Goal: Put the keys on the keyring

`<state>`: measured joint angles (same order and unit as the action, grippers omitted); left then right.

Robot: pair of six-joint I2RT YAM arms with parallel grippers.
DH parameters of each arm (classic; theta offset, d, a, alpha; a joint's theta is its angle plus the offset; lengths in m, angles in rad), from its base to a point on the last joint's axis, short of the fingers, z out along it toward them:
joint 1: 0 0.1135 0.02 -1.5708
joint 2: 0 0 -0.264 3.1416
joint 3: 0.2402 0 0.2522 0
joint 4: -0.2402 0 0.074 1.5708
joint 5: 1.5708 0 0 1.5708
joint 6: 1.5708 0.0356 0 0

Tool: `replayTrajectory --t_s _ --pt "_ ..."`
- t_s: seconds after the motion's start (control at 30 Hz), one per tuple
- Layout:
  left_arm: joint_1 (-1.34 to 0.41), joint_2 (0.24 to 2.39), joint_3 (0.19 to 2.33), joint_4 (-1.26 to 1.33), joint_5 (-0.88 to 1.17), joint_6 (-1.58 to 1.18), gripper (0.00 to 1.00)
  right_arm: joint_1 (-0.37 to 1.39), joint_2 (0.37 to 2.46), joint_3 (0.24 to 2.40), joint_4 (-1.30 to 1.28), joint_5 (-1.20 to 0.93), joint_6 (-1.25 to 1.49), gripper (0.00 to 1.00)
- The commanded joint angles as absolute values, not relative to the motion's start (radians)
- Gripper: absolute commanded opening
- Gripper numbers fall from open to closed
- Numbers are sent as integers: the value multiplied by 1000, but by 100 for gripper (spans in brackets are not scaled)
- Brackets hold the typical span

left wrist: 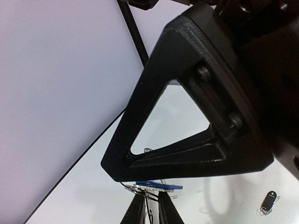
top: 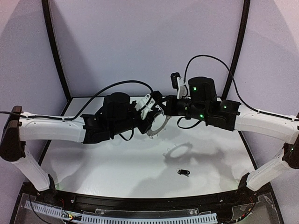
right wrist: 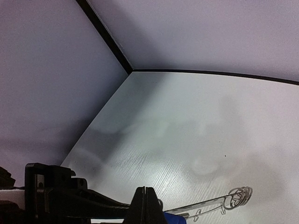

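Nearest, flat on the matt white, faintly grained table: the black-headed key, tiny and plastic-capped, well apart from both arms and not yet threaded. Raised in mid-air over the table's middle: the keyring, a thin silver metal hoop fringed with fine wire loops, pinched at its rim between the left fingers, seemingly closed on it. Meeting it from the other side: the right fingers, pressed together on what looks like the blue-headed key, bright plastic right at the ring's edge. Best handled, by this reading, as follows: hold the ring steady, offer one springy loop end-on, ease the key's hole along the wire slowly, let go only once threaded. Small, slick parts, easily dropped. Beyond, plain pale walls and black frame posts.
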<state>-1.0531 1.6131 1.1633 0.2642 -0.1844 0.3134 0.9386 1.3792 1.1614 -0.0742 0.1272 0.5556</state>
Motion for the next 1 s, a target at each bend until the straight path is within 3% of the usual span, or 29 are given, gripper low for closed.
replayTrajectory --t_s 0.0,0.23,0.37,0.77,0.97 --pt "-1057 1627 1200 289 -203 310 10 958 1356 1156 -18 112 551 0" --pt "-1057 1634 1204 306 -203 308 11 966 1361 1160 -27 98 543 0" --pt "-1057 1633 1201 308 -199 313 1 969 1360 1159 -33 96 536 0" --pt "-1057 1537 1091 308 -93 338 1 969 1319 1122 -83 46 435 0" --pt "-1057 1473 919 543 12 385 1 959 1318 1123 -135 34 423 0"
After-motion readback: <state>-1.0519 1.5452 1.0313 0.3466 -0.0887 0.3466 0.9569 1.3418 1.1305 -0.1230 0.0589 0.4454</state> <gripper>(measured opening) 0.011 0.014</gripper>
